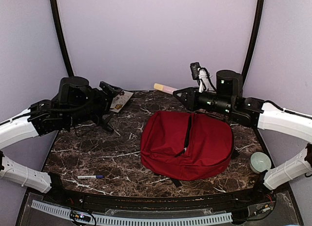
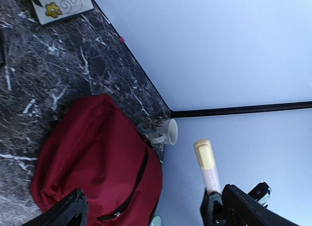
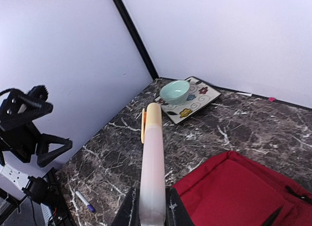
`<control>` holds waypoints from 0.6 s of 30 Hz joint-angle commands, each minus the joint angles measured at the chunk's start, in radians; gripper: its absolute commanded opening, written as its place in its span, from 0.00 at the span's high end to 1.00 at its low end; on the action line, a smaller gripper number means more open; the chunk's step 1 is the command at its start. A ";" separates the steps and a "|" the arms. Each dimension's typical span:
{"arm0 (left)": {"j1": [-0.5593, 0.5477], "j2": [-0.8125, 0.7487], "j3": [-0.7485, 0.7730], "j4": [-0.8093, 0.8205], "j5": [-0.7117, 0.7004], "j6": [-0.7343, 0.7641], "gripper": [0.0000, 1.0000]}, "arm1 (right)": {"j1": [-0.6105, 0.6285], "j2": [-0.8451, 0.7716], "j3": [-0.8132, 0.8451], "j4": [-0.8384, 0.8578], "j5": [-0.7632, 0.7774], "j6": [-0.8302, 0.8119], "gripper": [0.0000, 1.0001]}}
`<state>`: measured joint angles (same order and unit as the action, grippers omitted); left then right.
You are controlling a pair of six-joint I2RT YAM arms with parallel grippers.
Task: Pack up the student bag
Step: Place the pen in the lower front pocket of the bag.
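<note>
Right wrist view showed the nearest fact first: your right end effector (image 3: 151, 206) was clamped on the pale pink tube (image 3: 152, 157) with a yellowish cap. It gripped the lower end, so most of the tube's length stuck out past the fingers.

The step, I judge, was carrying the tube to the student bag (image 1: 187, 144). You needed to turn that long end toward the zipper (image 1: 187, 131) and lower it along the slit, not across it. The slit looked barely parted. Your left end effector (image 2: 144, 201), spread wide and empty, could have lifted one lip.

The bag lay flat on the desk (image 1: 97, 153), centre-right between the arms: soft red cloth, slumped, with a dark zipper down its middle. Farther back sat the flowered plate (image 3: 195, 101) with a green bowl (image 3: 174, 91) on it.
</note>
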<state>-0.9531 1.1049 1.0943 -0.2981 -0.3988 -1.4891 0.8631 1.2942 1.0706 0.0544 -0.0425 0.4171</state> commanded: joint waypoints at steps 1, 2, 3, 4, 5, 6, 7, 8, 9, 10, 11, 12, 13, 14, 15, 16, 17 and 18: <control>0.001 -0.109 -0.087 -0.218 -0.119 0.046 0.02 | -0.042 -0.094 -0.057 -0.091 0.071 -0.047 1.00; 0.001 -0.132 -0.093 -0.241 -0.134 0.051 0.01 | -0.052 -0.113 -0.065 -0.112 0.073 -0.053 1.00; 0.001 -0.152 -0.097 -0.259 -0.152 0.067 0.02 | -0.061 -0.130 -0.071 -0.136 0.077 -0.058 1.00; 0.001 -0.167 -0.097 -0.278 -0.169 0.080 0.02 | -0.070 -0.145 -0.077 -0.157 0.081 -0.064 1.00; 0.002 -0.181 -0.094 -0.299 -0.183 0.095 0.02 | -0.079 -0.160 -0.083 -0.178 0.085 -0.070 1.00; 0.002 -0.190 -0.089 -0.310 -0.196 0.118 0.02 | -0.087 -0.174 -0.091 -0.202 0.089 -0.078 1.00; 0.002 -0.198 -0.086 -0.313 -0.205 0.149 0.02 | -0.095 -0.187 -0.098 -0.219 0.092 -0.082 1.00; 0.003 -0.202 -0.082 -0.316 -0.211 0.183 0.02 | -0.102 -0.201 -0.105 -0.236 0.095 -0.086 1.00; 0.005 -0.203 -0.076 -0.316 -0.212 0.217 0.02 | -0.110 -0.211 -0.111 -0.252 0.098 -0.086 1.00; 0.008 -0.198 -0.067 -0.317 -0.208 0.256 0.01 | -0.116 -0.222 -0.117 -0.269 0.100 -0.086 1.00; 0.016 -0.188 -0.058 -0.323 -0.197 0.295 0.02 | -0.124 -0.231 -0.118 -0.285 0.098 -0.084 1.00; 0.031 -0.174 -0.044 -0.337 -0.180 0.328 0.02 | -0.132 -0.236 -0.118 -0.305 0.091 -0.083 1.00; 0.052 -0.153 -0.023 -0.362 -0.154 0.362 0.02 | -0.139 -0.239 -0.118 -0.321 0.081 -0.081 1.00; 0.086 -0.129 -0.003 -0.389 -0.115 0.394 0.02 | -0.145 -0.241 -0.118 -0.335 0.070 -0.079 1.00; 0.122 -0.094 0.021 -0.420 -0.074 0.426 0.01 | -0.153 -0.244 -0.118 -0.347 0.055 -0.077 1.00; 0.159 -0.069 0.044 -0.448 -0.032 0.450 0.02 | -0.157 -0.248 -0.118 -0.357 0.045 -0.075 1.00; 0.185 -0.048 0.062 -0.472 -0.005 0.476 0.02 | -0.162 -0.251 -0.118 -0.366 0.041 -0.073 1.00; 0.202 -0.029 0.075 -0.489 0.011 0.501 0.02 | -0.164 -0.254 -0.117 -0.375 0.038 -0.070 1.00</control>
<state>-0.8238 1.0130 1.1069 -0.6559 -0.4923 -1.1481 0.7162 1.0634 0.9588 -0.2752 0.0219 0.3485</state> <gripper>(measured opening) 0.984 0.136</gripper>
